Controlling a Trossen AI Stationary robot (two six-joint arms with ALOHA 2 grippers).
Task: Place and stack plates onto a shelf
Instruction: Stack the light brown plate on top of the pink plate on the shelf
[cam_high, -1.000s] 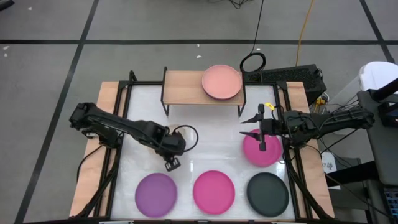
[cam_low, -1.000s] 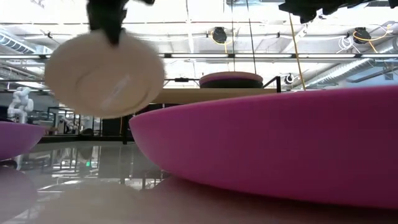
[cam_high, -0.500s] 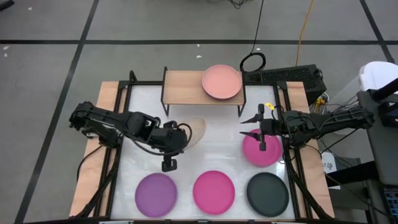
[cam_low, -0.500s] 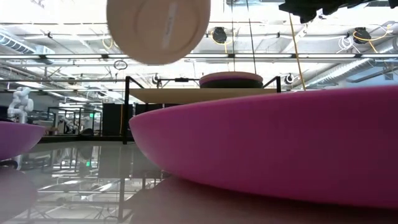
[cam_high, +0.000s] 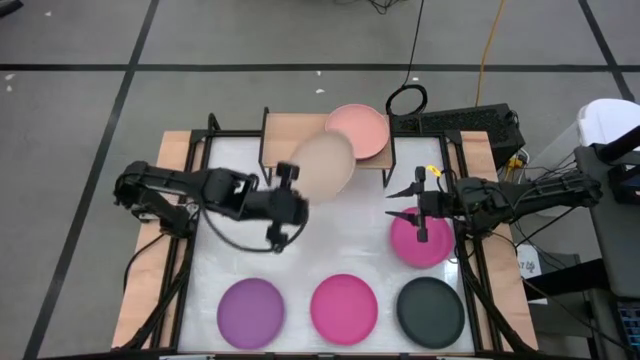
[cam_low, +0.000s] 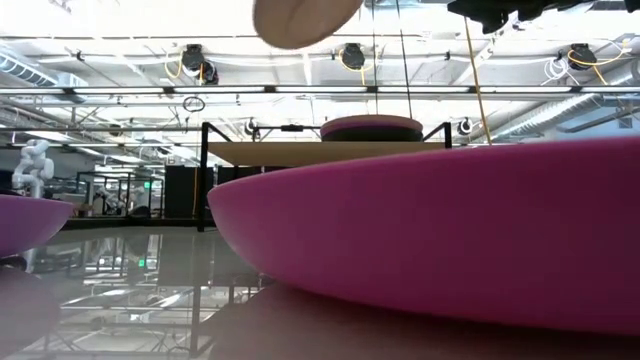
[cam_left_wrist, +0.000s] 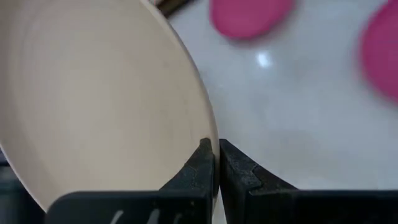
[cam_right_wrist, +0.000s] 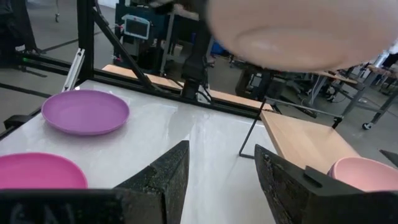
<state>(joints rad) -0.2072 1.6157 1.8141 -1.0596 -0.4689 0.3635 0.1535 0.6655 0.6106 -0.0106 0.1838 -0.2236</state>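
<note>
Left gripper (cam_high: 288, 190) clenched on rim of beige plate (cam_high: 322, 166), held above shelf (cam_high: 290, 140) at 12 o'clock of table, overlapping pale pink plate (cam_high: 362, 128) there. Right gripper (cam_high: 408, 202) released, idle over magenta plate (cam_high: 420, 245) at 3 o'clock.

Over the last second the left tool (cam_high: 287, 172), clamped on the rim of the round matte beige plate (cam_high: 322, 165), has lifted it from low over the white desk (cam_high: 330, 250) up to the front edge of the light wooden shelf (cam_high: 295, 140).
</note>
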